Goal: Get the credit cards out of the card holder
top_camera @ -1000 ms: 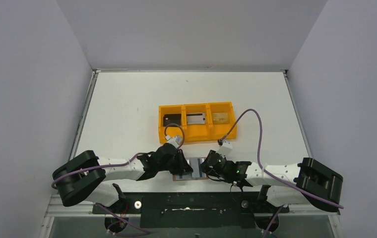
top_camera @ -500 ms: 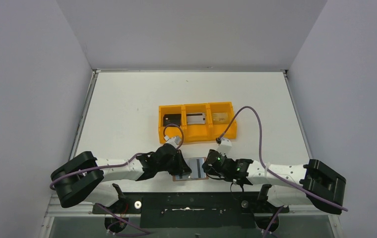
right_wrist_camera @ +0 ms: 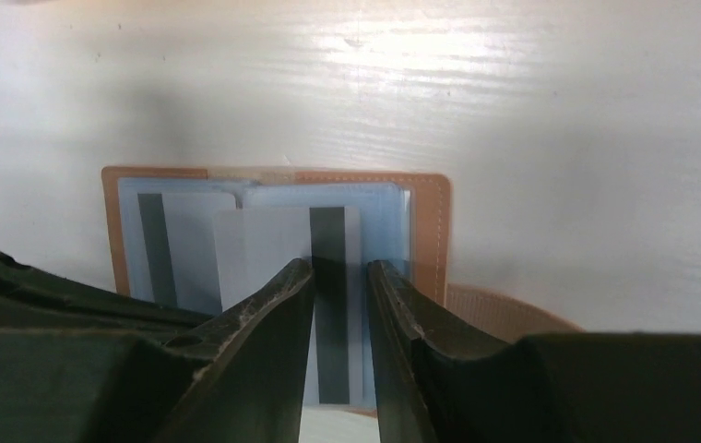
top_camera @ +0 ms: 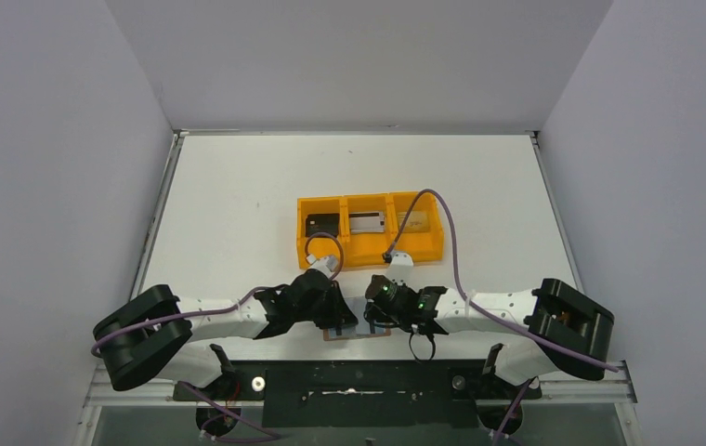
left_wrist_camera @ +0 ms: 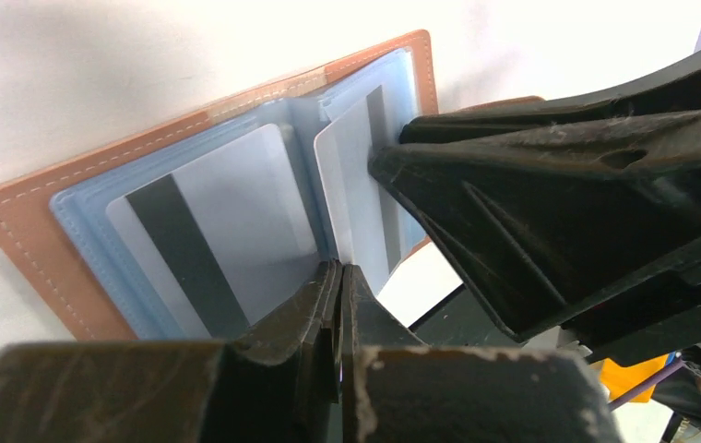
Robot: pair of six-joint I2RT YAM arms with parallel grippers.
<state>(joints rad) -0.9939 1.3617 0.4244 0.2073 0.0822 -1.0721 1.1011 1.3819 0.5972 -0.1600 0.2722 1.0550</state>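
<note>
The brown card holder (top_camera: 354, 328) lies open at the table's near edge, with grey-blue sleeves inside (left_wrist_camera: 33, 221) (right_wrist_camera: 430, 231). A pale card with a dark stripe (left_wrist_camera: 208, 221) sits in its left panel. A second striped card (right_wrist_camera: 282, 242) (left_wrist_camera: 356, 198) sticks part way out of the right panel. My right gripper (top_camera: 375, 314) (right_wrist_camera: 339, 269) is over this card with its jaws a little apart, one on each side of the stripe. My left gripper (top_camera: 338, 321) (left_wrist_camera: 339, 272) is shut, its tips against the sleeves at the fold. A black (top_camera: 321, 224), a silvery (top_camera: 368, 222) and a gold-tan card (top_camera: 412, 220) lie in the tray.
The orange three-compartment tray (top_camera: 368, 254) stands just beyond the holder. The holder's snap tab (right_wrist_camera: 504, 314) sticks out on the right. The right arm's purple cable (top_camera: 451, 251) loops over the tray's right end. The table's near edge is right in front of the holder.
My right arm has moved left, and its gripper now covers the holder's right panel. The left gripper and the holder have stayed put.
</note>
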